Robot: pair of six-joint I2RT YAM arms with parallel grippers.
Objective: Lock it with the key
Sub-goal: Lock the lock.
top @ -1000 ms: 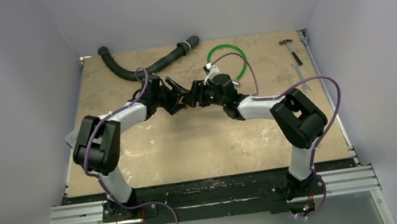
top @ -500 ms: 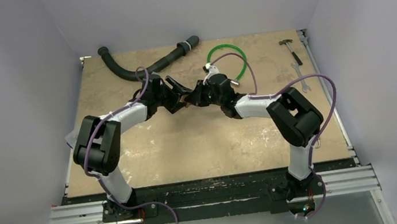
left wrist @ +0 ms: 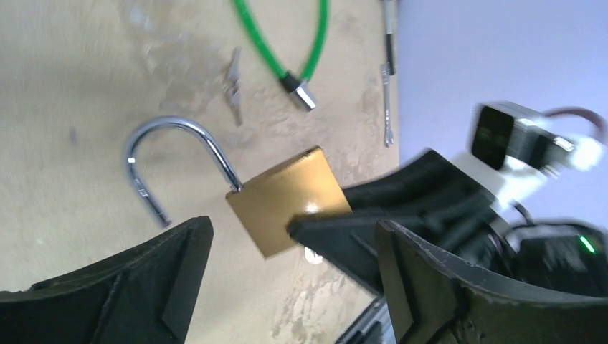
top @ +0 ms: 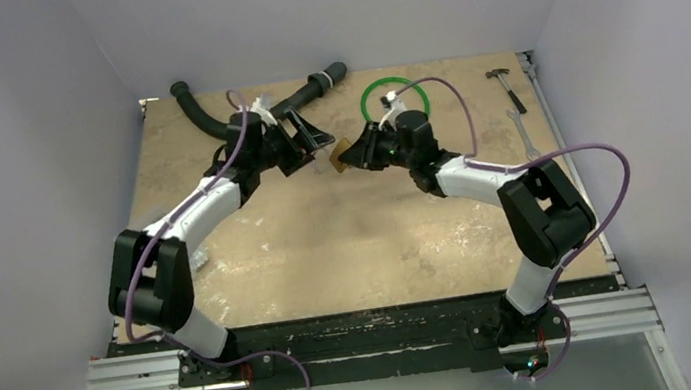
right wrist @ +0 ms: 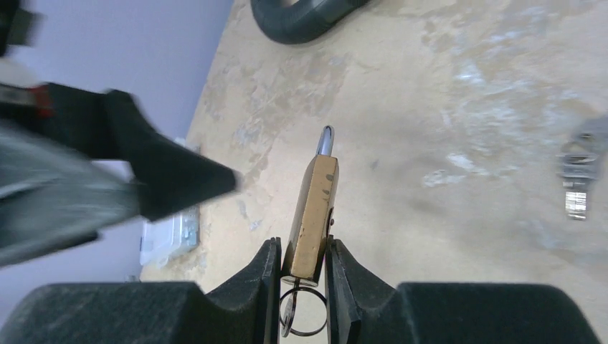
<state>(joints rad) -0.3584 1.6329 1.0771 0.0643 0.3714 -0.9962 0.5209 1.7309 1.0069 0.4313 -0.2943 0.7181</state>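
Centrally, shows the lock [right wrist: 314, 208], a small brass padlock, pinched edge-on by its lower body between the two black fingers of the right gripper [right wrist: 301, 247], above the tan table [top: 330, 258]. Shows its silver shackle [left wrist: 165, 143] swung open, one end free. Reveals a thin wire ring [right wrist: 301, 315] below the lock between those fingers; cannot make out the key itself. Places the left gripper [top: 314, 137] just beside the lock, apart from it, jaws spread wide. Farther out, includes a green cable loop [top: 391, 81] behind the right gripper, a black hose [top: 211, 122] at the far left, and a hammer [top: 505, 83] at the far right.
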